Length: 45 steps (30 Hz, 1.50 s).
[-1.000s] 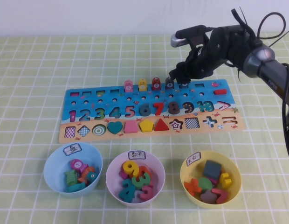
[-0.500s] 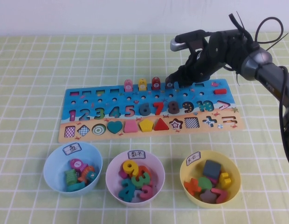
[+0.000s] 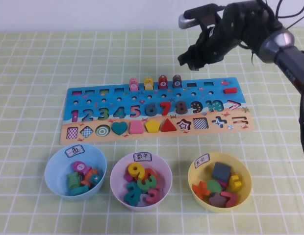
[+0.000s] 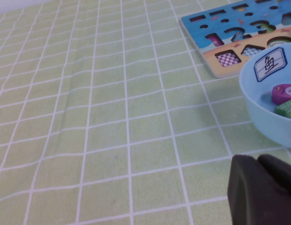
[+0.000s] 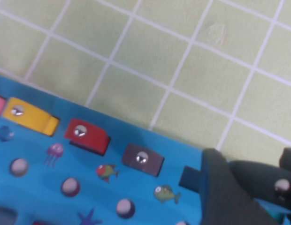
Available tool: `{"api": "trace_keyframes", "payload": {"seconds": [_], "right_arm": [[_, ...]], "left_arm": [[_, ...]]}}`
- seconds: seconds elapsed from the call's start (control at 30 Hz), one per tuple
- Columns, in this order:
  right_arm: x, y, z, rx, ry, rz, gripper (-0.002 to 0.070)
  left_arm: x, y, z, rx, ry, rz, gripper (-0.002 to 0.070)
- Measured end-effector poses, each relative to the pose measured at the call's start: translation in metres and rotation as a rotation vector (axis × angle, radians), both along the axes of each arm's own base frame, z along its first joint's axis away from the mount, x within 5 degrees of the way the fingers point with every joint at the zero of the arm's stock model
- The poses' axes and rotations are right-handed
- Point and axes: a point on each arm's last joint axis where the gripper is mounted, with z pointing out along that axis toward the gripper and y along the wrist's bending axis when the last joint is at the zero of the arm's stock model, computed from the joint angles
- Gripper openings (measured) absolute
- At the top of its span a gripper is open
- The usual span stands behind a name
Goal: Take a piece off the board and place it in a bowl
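Far left, out of the high view: left tool (image 4: 259,187) parked low over the counter (image 3: 24,98), just beside the bowl (image 3: 54,164); closed.

Near left: the bowl already carrying several coloured bits, white label on its far rim; white-pink bowl (image 3: 117,169) and yellow bowl (image 3: 193,174) to its right along the near edge.

Middle: the board (image 3: 76,100) lying flat, four pegs standing in its far row, the next slot to their right empty.

Right: right tool (image 3: 193,58) raised above the board's far edge, narrowed, apparently pinching the piece (image 5: 278,186), dark with a pale dot, barely showing between the fingers.

Risks from here, as a judgement: long diagonal carry across the board to the leftmost bowl; shallow pinch on a small rounded thing, so slipping mid-travel and landing on the board or in a wrong bowl; too low a path clipping the standing pegs; releasing early, bouncing off the rim.
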Motion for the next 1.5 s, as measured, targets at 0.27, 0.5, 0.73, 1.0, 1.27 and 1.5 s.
{"api": "trace_keyframes", "payload": {"seconds": [0.27,0.5,0.73,1.0,1.27,1.5], "right_arm": [[-0.018,0.000,0.052,0.004,0.024,0.097,0.0220],[-0.053,0.015,0.113,0.071,-0.061,0.304,0.0220],[-0.104,0.073,0.136,0.065,-0.099,0.518,0.0220],[-0.143,0.128,0.091,0.032,0.060,0.680,0.0220],[-0.183,0.168,0.054,-0.021,0.151,0.875,0.0220],[-0.194,0.181,0.048,-0.019,0.098,1.044,0.0220]], "left_arm": [[0.000,0.000,0.000,0.000,0.000,0.000,-0.0004],[0.000,0.000,0.000,0.000,0.000,0.000,-0.0004],[0.000,0.000,0.000,0.000,0.000,0.000,-0.0004],[0.000,0.000,0.000,0.000,0.000,0.000,-0.0004],[0.000,0.000,0.000,0.000,0.000,0.000,-0.0004],[0.000,0.000,0.000,0.000,0.000,0.000,-0.0005]]}}
